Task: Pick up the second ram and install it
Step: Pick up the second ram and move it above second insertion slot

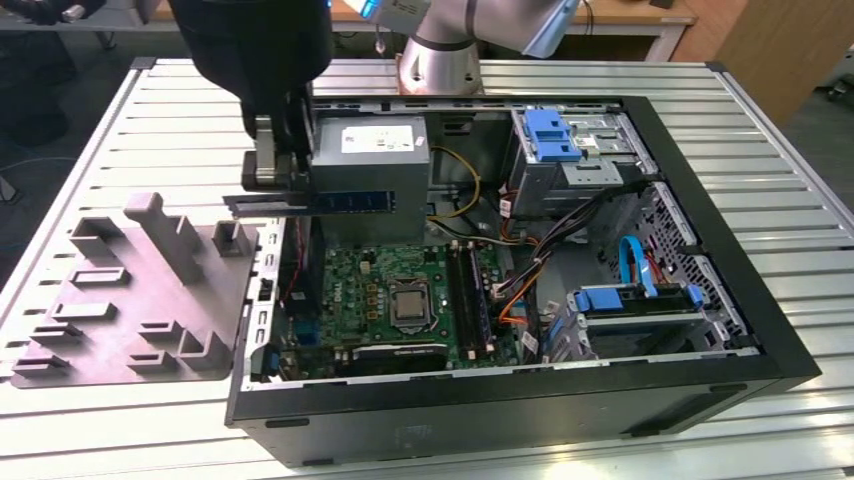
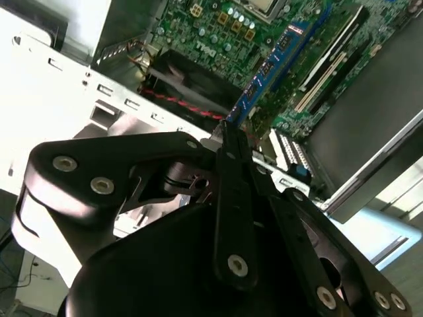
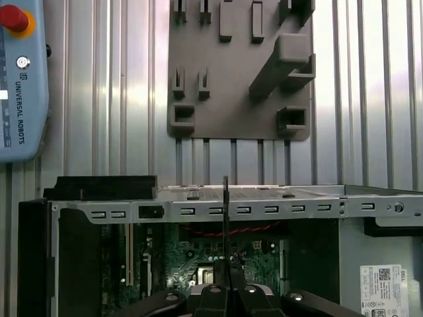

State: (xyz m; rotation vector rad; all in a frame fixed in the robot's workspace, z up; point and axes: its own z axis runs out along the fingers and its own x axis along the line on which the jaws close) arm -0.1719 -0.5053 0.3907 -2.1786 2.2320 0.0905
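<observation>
The tool [image 1: 278, 192] is pinched shut on the second ram [image 1: 354, 200], which sticks out sideways from it, high above the motherboard [image 1: 387, 295]. A slipping grip could tilt the ram, so it goes in crooked.

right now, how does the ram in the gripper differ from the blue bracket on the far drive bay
The ram is a thin, flat, dark blue stick; the blue bracket is bright blue and chunkier. The ram is clamped in the gripper above the case; the blue bracket sits on its drive bay. Both are bluish.
</observation>
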